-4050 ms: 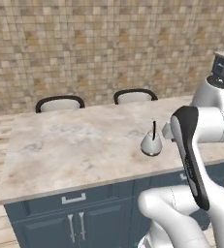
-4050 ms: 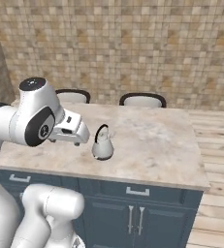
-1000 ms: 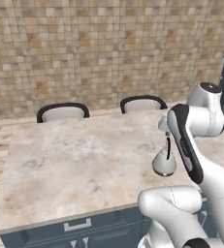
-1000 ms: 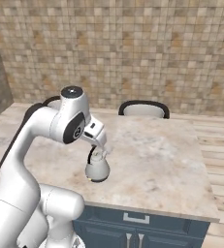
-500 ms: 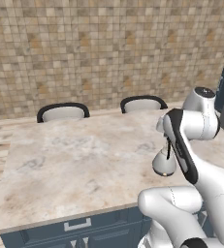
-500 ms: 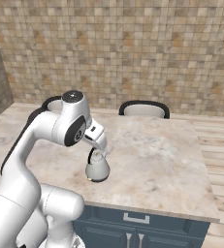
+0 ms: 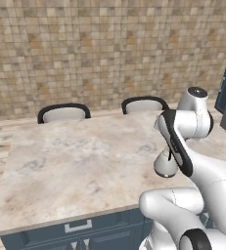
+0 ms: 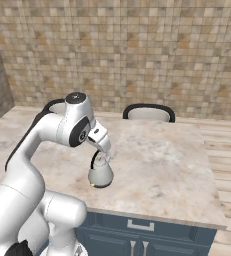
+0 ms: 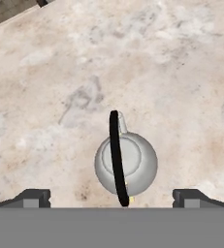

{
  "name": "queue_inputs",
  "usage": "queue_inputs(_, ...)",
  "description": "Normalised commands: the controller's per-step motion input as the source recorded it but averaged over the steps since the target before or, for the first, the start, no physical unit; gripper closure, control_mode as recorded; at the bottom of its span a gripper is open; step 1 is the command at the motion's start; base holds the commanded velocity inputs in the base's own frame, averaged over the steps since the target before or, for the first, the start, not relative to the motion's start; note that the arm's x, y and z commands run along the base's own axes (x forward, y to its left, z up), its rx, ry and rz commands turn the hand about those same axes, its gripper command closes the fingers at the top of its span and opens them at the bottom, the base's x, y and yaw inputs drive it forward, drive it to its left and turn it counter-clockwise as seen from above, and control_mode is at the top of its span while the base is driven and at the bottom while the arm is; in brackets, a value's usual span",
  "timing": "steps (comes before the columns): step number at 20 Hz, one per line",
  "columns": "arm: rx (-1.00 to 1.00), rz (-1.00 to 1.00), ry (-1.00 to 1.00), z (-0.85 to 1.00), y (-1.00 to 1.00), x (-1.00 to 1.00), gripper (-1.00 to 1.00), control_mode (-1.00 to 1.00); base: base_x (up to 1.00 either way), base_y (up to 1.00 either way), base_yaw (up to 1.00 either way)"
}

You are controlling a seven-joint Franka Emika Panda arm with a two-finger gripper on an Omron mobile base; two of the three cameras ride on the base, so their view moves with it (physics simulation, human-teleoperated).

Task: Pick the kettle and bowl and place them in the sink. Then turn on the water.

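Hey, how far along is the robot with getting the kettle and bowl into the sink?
Nothing looks done yet. The kettle stands upright on the counter. In hand: the open gripper is poised right above its black handle, not gripping. Left: lift it, carry it to the sink, do the same with the bowl, then turn on the water.

You've got a kettle (image 9: 133, 164) with a smooth silvery-grey metal look, soft sheen, and a thin glossy black handle (image 9: 115, 155). The counter (image 7: 80, 161) looks like polished marble, beige and grey mottled, smooth. The cabinet fronts (image 8: 152, 240) look like matt dark blue painted wood with metal pulls. The back wall (image 7: 95, 49) is small tan stone tiles, rough-looking. The chair backs (image 7: 63, 113) have black rims and pale grey padding.
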Motion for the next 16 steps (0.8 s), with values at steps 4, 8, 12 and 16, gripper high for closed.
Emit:
queue_inputs(4,0.0,-0.03,0.03,-0.06,-0.07,0.05,-1.0,-1.0,0.0,0.0,0.0)
queue_inputs(8,0.0,-0.02,0.04,-0.13,-0.1,0.0,-1.0,-1.0,0.0,0.0,0.0)
queue_inputs(12,0.0,-0.01,0.02,-0.19,-0.07,0.0,-1.0,-1.0,0.0,0.0,0.0)
queue_inputs(16,0.0,-0.02,0.0,-0.19,-0.01,0.01,-1.0,-1.0,0.0,0.0,0.0)
